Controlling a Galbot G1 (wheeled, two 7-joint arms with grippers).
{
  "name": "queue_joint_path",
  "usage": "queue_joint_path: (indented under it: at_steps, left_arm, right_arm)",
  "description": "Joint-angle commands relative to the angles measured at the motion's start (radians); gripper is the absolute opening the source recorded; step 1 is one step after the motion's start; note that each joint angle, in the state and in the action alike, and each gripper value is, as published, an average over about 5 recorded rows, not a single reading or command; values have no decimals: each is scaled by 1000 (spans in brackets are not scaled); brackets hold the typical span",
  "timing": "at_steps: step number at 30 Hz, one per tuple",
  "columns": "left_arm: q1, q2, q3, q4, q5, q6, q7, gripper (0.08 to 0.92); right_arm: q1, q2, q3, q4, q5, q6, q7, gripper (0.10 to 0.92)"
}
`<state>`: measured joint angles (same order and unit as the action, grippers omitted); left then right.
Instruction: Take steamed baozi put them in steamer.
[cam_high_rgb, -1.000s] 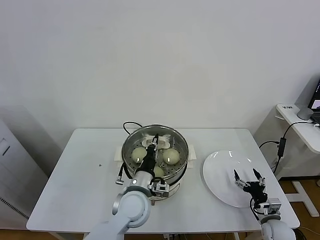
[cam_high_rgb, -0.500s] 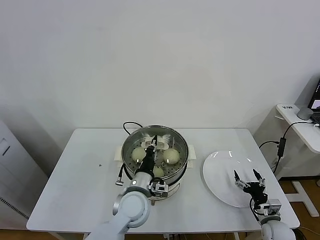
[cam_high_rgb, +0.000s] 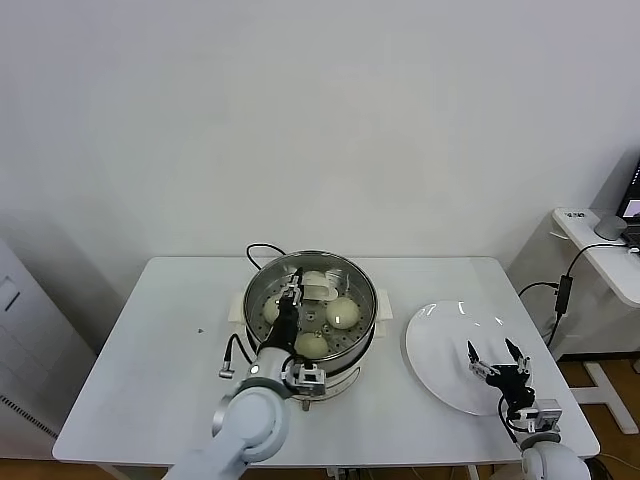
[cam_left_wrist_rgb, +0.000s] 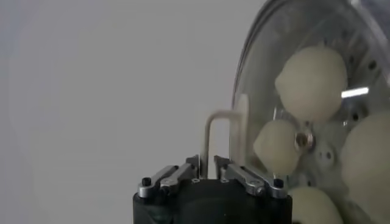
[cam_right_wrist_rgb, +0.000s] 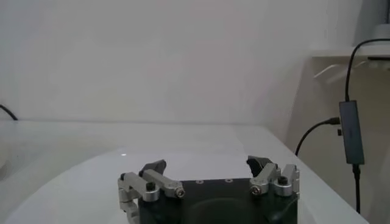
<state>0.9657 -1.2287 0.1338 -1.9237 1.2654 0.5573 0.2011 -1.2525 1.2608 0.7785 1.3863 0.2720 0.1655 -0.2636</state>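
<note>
Your steamer sits near the middle of the worktop, a little toward the far edge, with its black cord looping out behind it. Inside on the perforated tray you can see the baozi: one on the right side, one toward the near rim, and one on the left, partly hidden by your left arm. The left wrist view shows four in the pot, packed close together around the tray's centre knob. Your left claw hangs over the left part of the steamer, above the buns; its fingers stand a little apart and are opening, holding nothing. Your right claw waits near the worktop's right near corner, over the near part of the white plate, its fingers spread wide apart and empty. The plate lies just right of the steamer, apart from it.
</note>
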Motion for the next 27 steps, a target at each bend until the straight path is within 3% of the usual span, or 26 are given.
queue_joint_path:
  at_steps: [1,4,6,9,15,19,27]
  left_arm:
    - [121,142,-109,-319,-582,-150,127,430]
    - [106,177,-181,-350,-925,-251,169,517]
    - [96,186,-236,-355,-1154,-286,147,569]
    - [105,181,-340,-371,-1493,-284,44,655]
    - [186,79,-635,-361,-1879,-204,-191,801]
    - [249,51,-757,-270,-1846,-182,-253,821]
    - [369,75,-807,-71,-1679,-310,-213,823]
  right_arm:
    - [6,-2,-1,0,2,-1,-3,823]
    - [13,-3,-5,7,8,-9,-4,823]
    - [15,-3,-9,20,21,-23,-7,823]
    - [13,-4,-18,44,49,-47,5,823]
    - [-2,-23,-32,104,55,-72,33,823]
    - [-17,-35,-27,141,63,-88,25,823]
    - [-26,-34,-10,173,58,-131,20,823]
